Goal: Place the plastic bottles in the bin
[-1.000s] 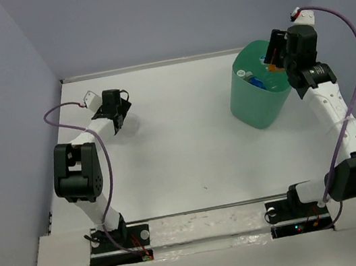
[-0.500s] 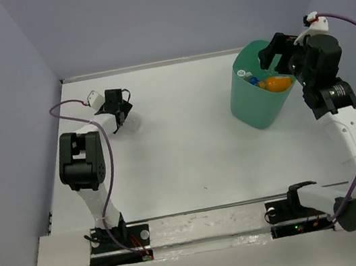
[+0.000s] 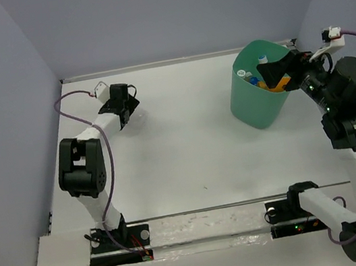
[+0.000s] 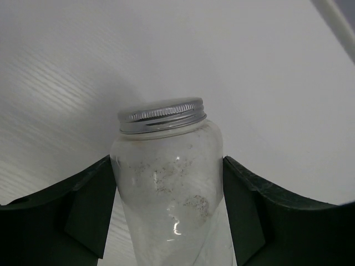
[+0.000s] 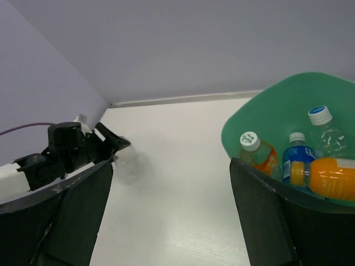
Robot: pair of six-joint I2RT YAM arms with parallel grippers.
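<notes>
A clear plastic bottle [image 4: 166,183] with a silver screw cap sits between the fingers of my left gripper [image 4: 168,163], and both fingers press its sides. The top view shows this gripper [image 3: 128,110] at the far left of the table with the bottle [image 3: 136,117]. The mint-green bin [image 3: 256,109] stands at the far right. Inside it lie an orange bottle [image 5: 327,177], a blue-labelled one [image 5: 298,158], a white-capped one [image 5: 256,152] and a clear one [image 5: 324,130]. My right gripper [image 5: 169,166] hangs open and empty beside the bin's rim [image 5: 260,108].
Lilac walls close the table on the left, back and right. The back edge [image 3: 153,65] runs just behind the left gripper. A purple cable [image 3: 66,100] loops off the left wrist. The arm bases [image 3: 118,242] sit on the near rail.
My left gripper has shut onto the clear bottle. My right gripper has opened and risen at the bin's rim, and the orange bottle now lies inside.
</notes>
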